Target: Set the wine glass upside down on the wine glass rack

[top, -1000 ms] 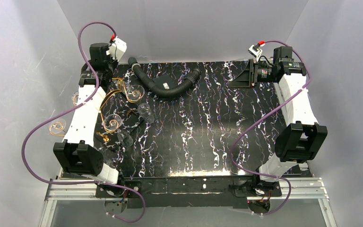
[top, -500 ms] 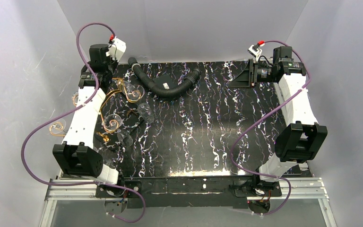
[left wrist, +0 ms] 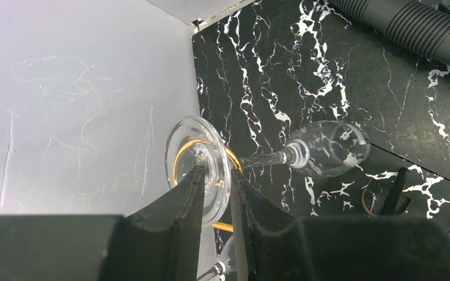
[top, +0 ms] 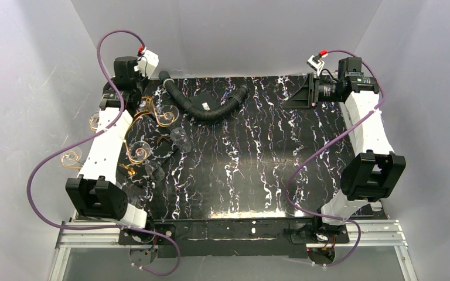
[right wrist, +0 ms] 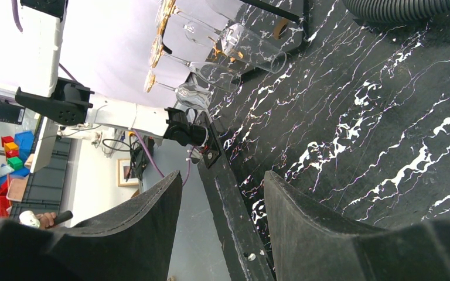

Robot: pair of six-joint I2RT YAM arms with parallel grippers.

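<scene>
A clear wine glass (left wrist: 328,149) hangs bowl-down from the wine glass rack, with its round foot (left wrist: 208,146) lying in one gold ring (left wrist: 235,159) of that rack. My left gripper (left wrist: 217,172) straddles the foot with the jaws slightly apart, so it is open. From above, the gold-wire rack (top: 137,149) stands at the table's left beside my left arm. My left gripper (top: 130,98) is over the rack's back end near the glass (top: 165,112). My right gripper (right wrist: 222,199) is open and empty at the far right (top: 303,95).
Several more glasses (top: 181,140) (top: 155,171) hang on the rack. A black corrugated hose (top: 205,108) curves across the back of the black marbled table (top: 258,170). Grey walls (top: 29,117) close in on the left, back and right.
My left wrist has shifted a little to the right. The right arm has not moved.
</scene>
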